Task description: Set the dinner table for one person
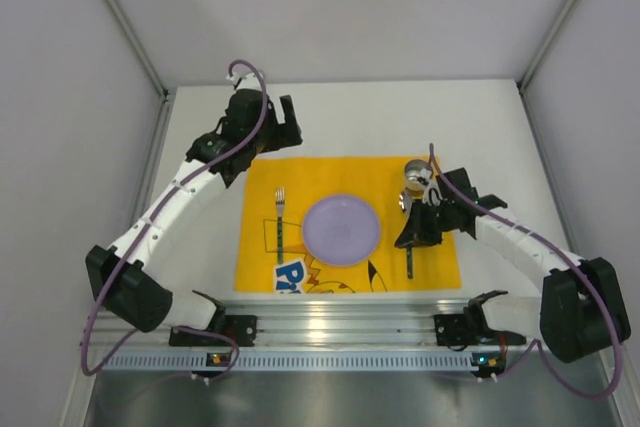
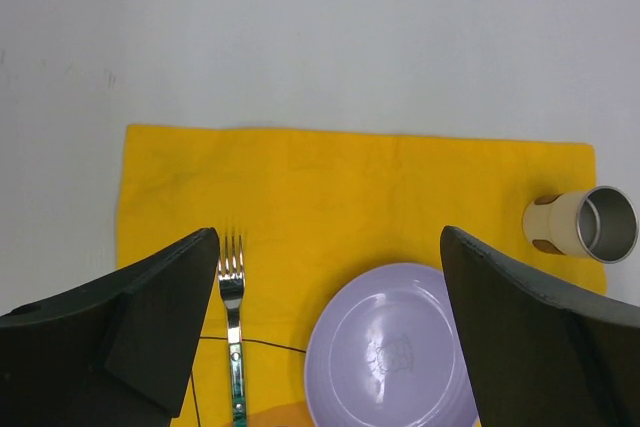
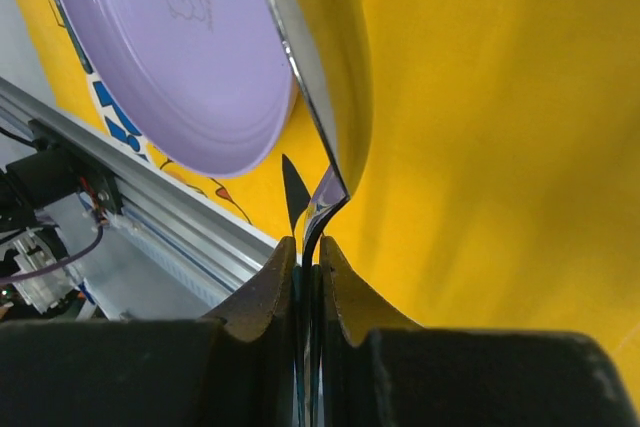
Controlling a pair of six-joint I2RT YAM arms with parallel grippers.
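Note:
The white dinner table (image 1: 350, 117) carries a yellow printed mat (image 1: 262, 179). A purple plate (image 1: 342, 229) lies at the mat's middle, with a fork (image 1: 281, 222) to its left. A metal cup (image 1: 416, 173) stands at the mat's far right corner. My right gripper (image 1: 415, 230) is shut on a spoon (image 1: 404, 203) just right of the plate; in the right wrist view the spoon (image 3: 330, 67) rises from my closed gripper (image 3: 308, 257) above the mat. My left gripper (image 1: 286, 123) is open and empty over the mat's far left edge, and it is also seen in the left wrist view (image 2: 328, 237).
A silver aluminium rail (image 1: 330, 312) runs along the near edge, in front of the mat. Grey walls close in the left, right and far sides. The left wrist view shows the fork (image 2: 232, 327), plate (image 2: 395, 357) and cup (image 2: 585, 224) on the mat (image 2: 350, 187).

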